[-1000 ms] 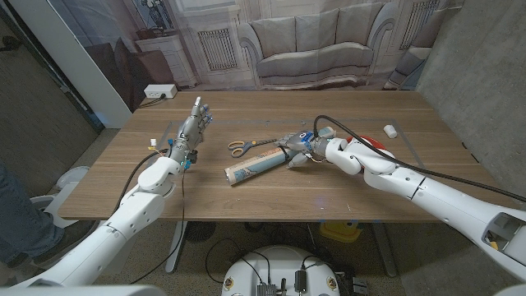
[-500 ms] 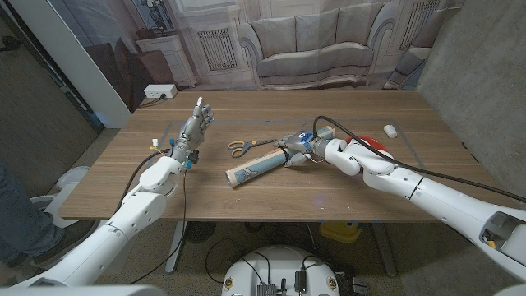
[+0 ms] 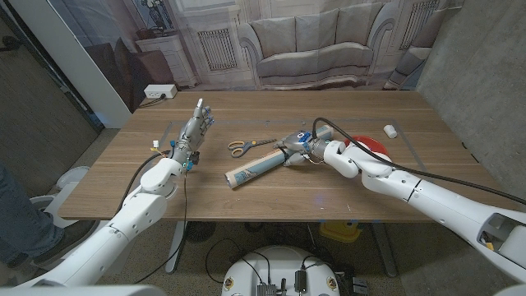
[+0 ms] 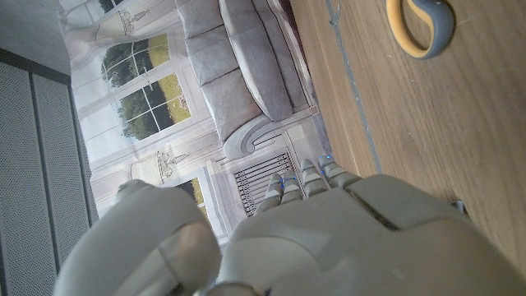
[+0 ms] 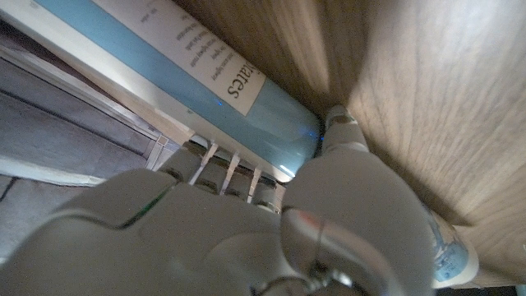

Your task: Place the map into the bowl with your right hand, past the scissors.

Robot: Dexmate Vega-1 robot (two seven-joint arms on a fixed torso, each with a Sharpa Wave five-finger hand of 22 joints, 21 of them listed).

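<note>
The rolled map (image 3: 261,164), pale blue with a printed label, lies slanted at the middle of the table. My right hand (image 3: 297,148) is closing around it right of its middle; in the right wrist view its fingers (image 5: 215,168) wrap around the blue roll (image 5: 205,74). Orange-handled scissors (image 3: 240,147) lie just beyond the map's left half, one handle loop (image 4: 421,25) seen from the left wrist. The red bowl (image 3: 371,145) sits right of the hand, partly hidden by my right arm. My left hand (image 3: 196,126) stands upright at the table's left, fingers stretched, holding nothing.
A small white object (image 3: 391,130) lies on the table beyond the bowl. A white box (image 3: 160,91) sits on the table's far left corner. Bare wood (image 3: 271,205) stretches along the near edge.
My right hand has closed further, and more of the red bowl shows behind the arm. The left hand has not moved.
</note>
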